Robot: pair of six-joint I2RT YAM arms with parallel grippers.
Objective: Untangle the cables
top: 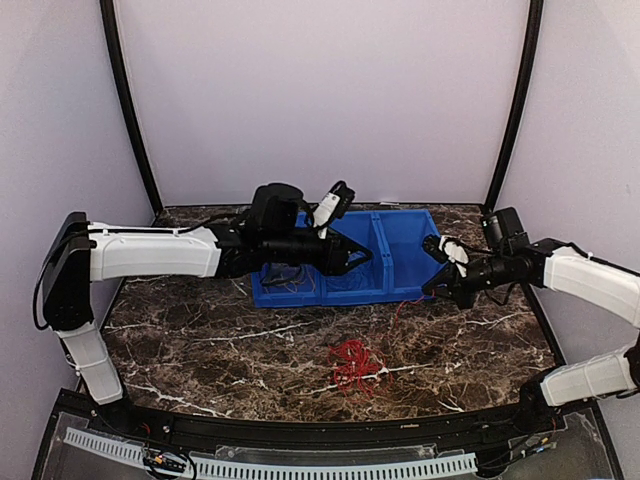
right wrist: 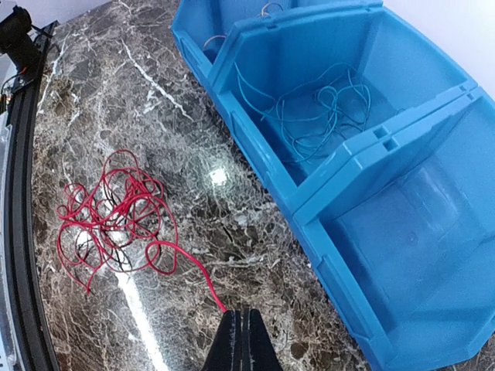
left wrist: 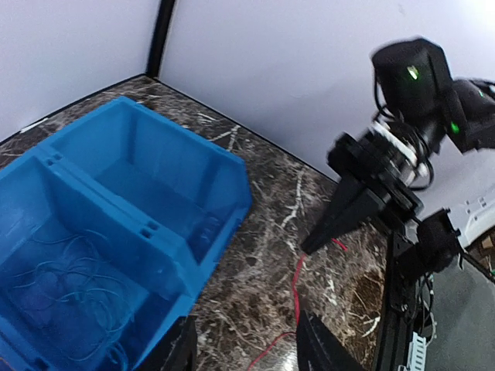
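Note:
A tangle of red cable [top: 352, 362] lies on the marble table in front of the blue bin [top: 400, 214]. In the right wrist view the tangle [right wrist: 112, 212] sits at the left, and one strand runs from it to my right gripper [right wrist: 241, 328], which is shut on the strand's end well above the table. My left gripper [left wrist: 247, 348] is open and empty, hovering over the bin's middle part. It faces the right gripper [left wrist: 309, 246] and the red strand [left wrist: 296, 282]. Thin blue cable [right wrist: 317, 108] lies in the bin's middle compartment.
The bin has three compartments; the right one [right wrist: 433, 232] holds nothing, and the left one is mostly hidden by the left arm [top: 160, 250]. Black frame posts [top: 130, 110] and walls enclose the table. A black rail [right wrist: 15, 193] runs along the near edge.

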